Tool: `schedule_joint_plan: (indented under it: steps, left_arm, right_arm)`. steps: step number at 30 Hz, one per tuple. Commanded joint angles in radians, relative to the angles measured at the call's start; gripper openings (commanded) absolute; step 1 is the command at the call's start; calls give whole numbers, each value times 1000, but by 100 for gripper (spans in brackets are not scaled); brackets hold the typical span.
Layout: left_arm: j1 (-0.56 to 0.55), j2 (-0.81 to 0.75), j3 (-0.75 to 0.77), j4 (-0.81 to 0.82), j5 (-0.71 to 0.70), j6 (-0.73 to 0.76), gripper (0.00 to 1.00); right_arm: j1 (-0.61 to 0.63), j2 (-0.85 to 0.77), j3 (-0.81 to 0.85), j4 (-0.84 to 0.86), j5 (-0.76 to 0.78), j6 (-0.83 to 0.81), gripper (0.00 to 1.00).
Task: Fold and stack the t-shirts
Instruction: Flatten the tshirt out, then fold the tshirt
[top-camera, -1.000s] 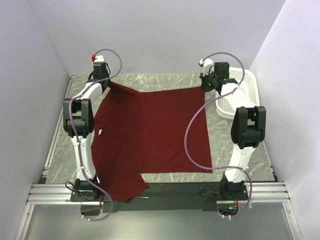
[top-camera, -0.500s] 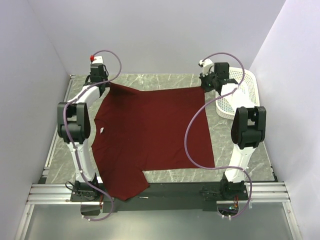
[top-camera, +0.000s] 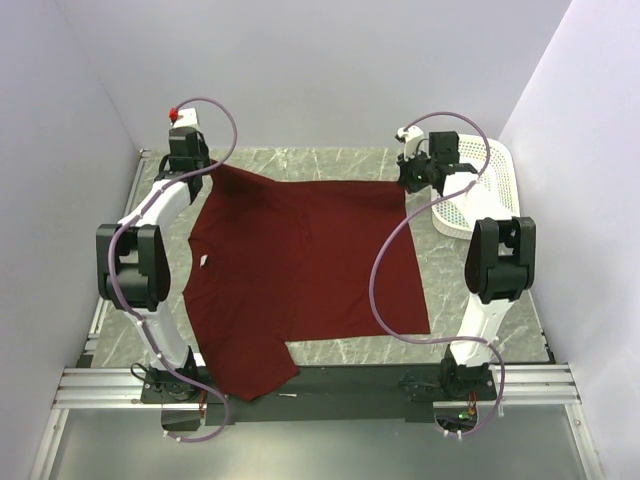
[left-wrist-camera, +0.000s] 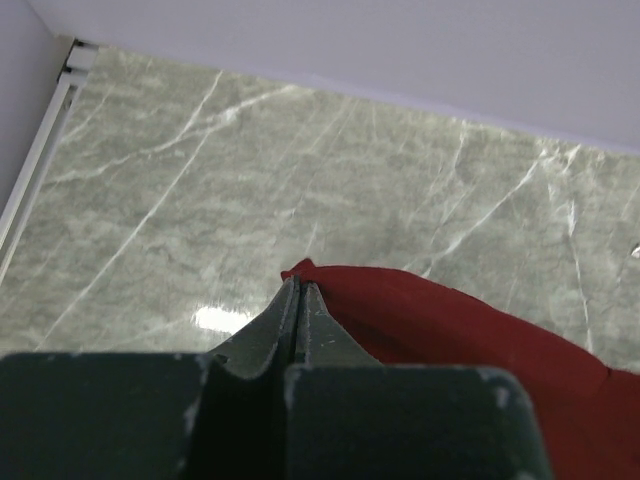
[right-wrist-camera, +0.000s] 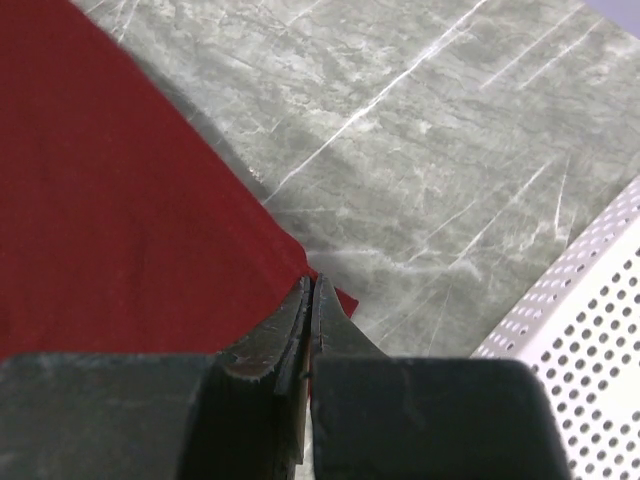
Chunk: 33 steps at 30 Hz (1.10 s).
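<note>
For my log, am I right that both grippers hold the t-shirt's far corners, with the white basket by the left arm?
The white basket is by the right arm, as the top external view shows. The left gripper and right gripper do hold the t-shirt's far corners.

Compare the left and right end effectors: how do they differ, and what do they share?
The left end effector pinches the t-shirt by its far-left corner; the right end effector pinches it by its far-right corner. A white perforated basket sits beside the right end effector; beside the left end effector there is only marble table. Both are shut on the cloth.
</note>
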Motion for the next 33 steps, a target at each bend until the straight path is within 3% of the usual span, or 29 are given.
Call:
schedule_joint_plan:
  steps: [1,15,33]
  left_arm:
    - [-1,-86,-33,20,12,-16,0]
    - [-26,22,50,-58,47,-21,0]
    - [-30,-107,-50,-25,-32,19,1]
  right_arm:
    - [-11,-81,-15,52,11,19,0]
    - [-44,-136,-79,127,9,64,0]
    - [-54,-99,-67,109,-51,74,0]
